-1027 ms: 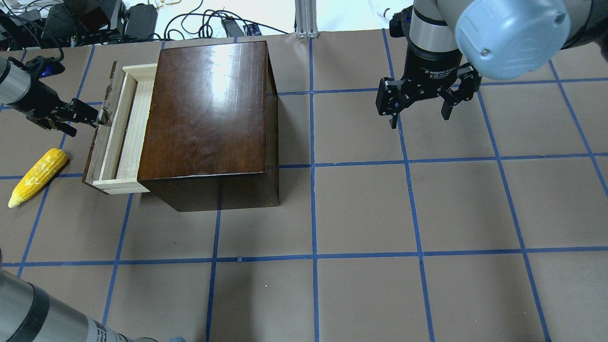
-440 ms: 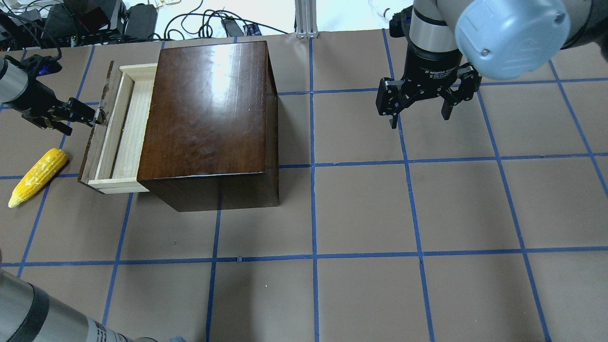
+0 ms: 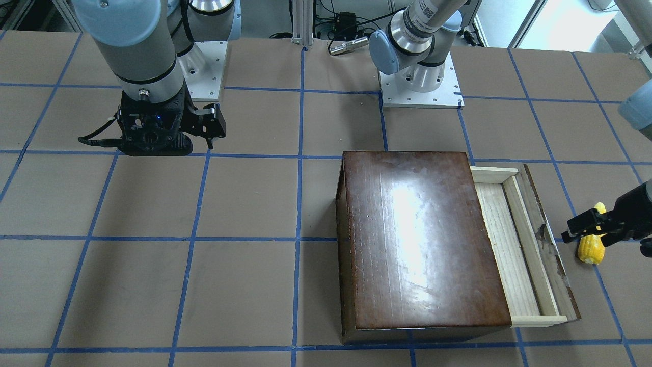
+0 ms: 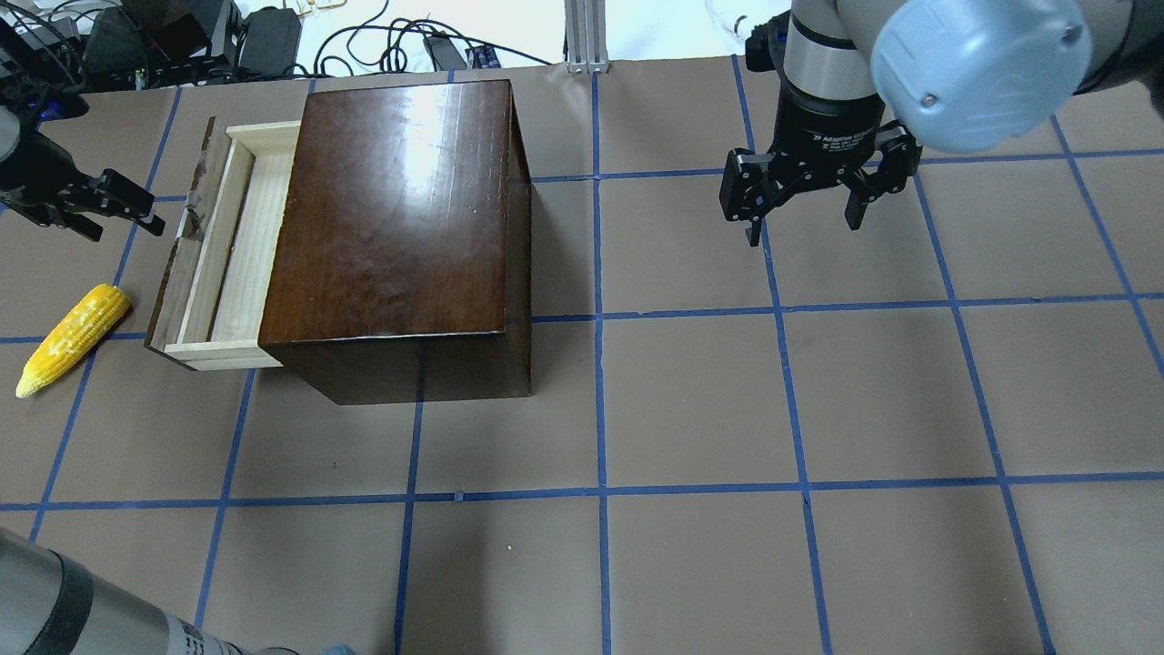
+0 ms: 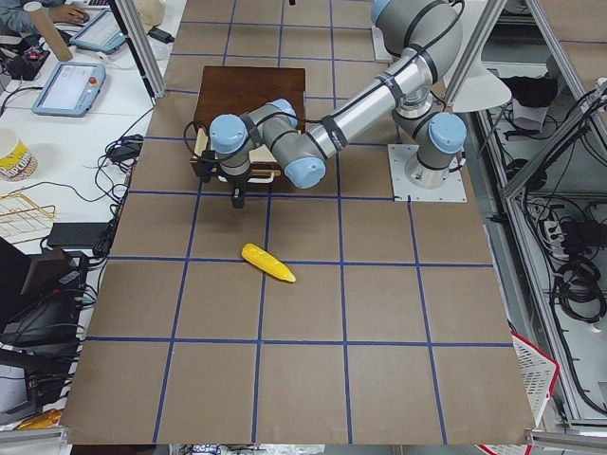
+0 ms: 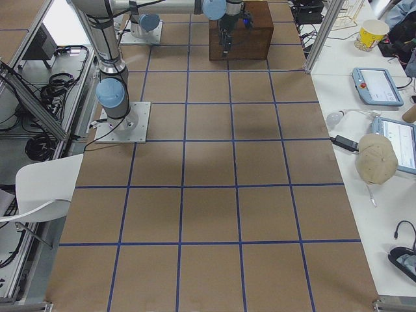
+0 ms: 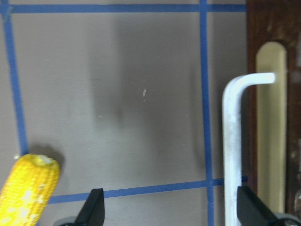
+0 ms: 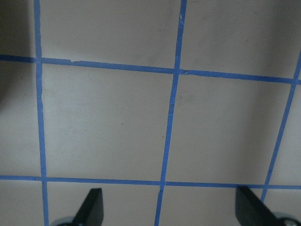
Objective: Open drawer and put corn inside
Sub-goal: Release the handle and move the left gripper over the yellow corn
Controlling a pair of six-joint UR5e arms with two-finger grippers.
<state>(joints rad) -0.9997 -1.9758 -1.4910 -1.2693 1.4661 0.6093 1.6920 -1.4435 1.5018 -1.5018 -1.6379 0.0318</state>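
The drawer (image 4: 238, 246) stands partly pulled out of the left side of the dark-brown box (image 4: 400, 209), with its pale wood tray showing and nothing in it. It also shows in the front view (image 3: 514, 244). My left gripper (image 4: 150, 211) is open and empty, a short way left of the drawer's worn front panel (image 4: 182, 264). In the left wrist view the metal handle (image 7: 233, 141) stands ahead, near the right fingertip. The yellow corn (image 4: 73, 337) lies on the table left of the drawer, near the left gripper (image 3: 573, 230). My right gripper (image 4: 804, 229) is open and empty, far right.
Cables and electronics (image 4: 182, 36) lie beyond the table's back edge, with an aluminium post (image 4: 587, 36) at back middle. The arm bases (image 3: 420, 81) stand on the near side of the box. Blue tape lines grid the brown table (image 4: 691, 400).
The left gripper pulled the drawer a little further out by its handle, then drew back to the left. The right arm has not moved.
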